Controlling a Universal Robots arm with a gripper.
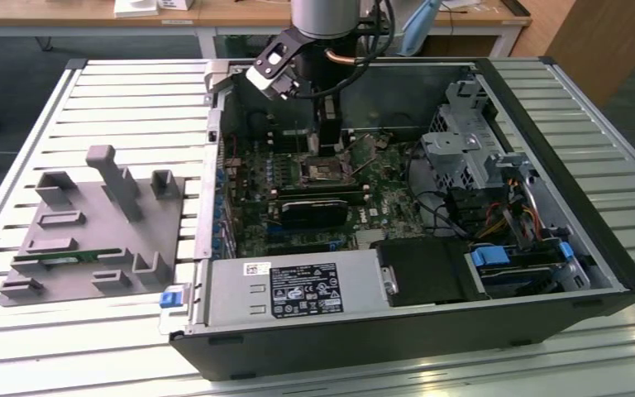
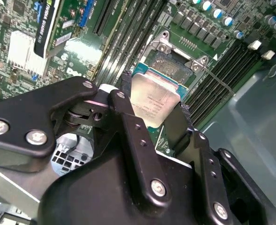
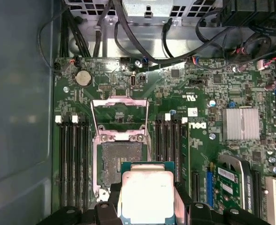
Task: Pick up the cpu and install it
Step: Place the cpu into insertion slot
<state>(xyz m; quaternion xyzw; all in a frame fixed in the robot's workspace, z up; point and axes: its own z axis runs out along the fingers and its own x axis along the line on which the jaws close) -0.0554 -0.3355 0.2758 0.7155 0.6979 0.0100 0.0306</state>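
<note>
A: What is the biggest thing around the claw?

B: The slatted metal desk (image 1: 130,91). On it lies an open computer case (image 1: 406,339), and the claw (image 1: 329,145) reaches down inside it. A grey holder (image 1: 97,223) sits on the desk well apart from the claw, outside the case on the exterior view's left.

A: And directly under the claw?

B: The green motherboard (image 3: 203,93) on the floor of the case. Its socket (image 3: 121,161) is just below the claw, with the retention frame (image 3: 119,112) swung open and the dark contact field bare. Rows of memory slots (image 3: 72,164) run on either side of the socket.

A: Where is the cpu?

B: Between the claw's fingers (image 2: 133,131). In both wrist views the cpu (image 3: 147,197) is pinched by two opposite edges, with its silver top facing the cameras.

A: So the claw is not spread?

B: No, it is closed onto the cpu (image 2: 154,101), one black finger on each side.

A: Is the chip seated?

B: In the first wrist view it overlaps one edge of the socket rather than covering it squarely. I cannot tell whether it touches the socket.
</note>
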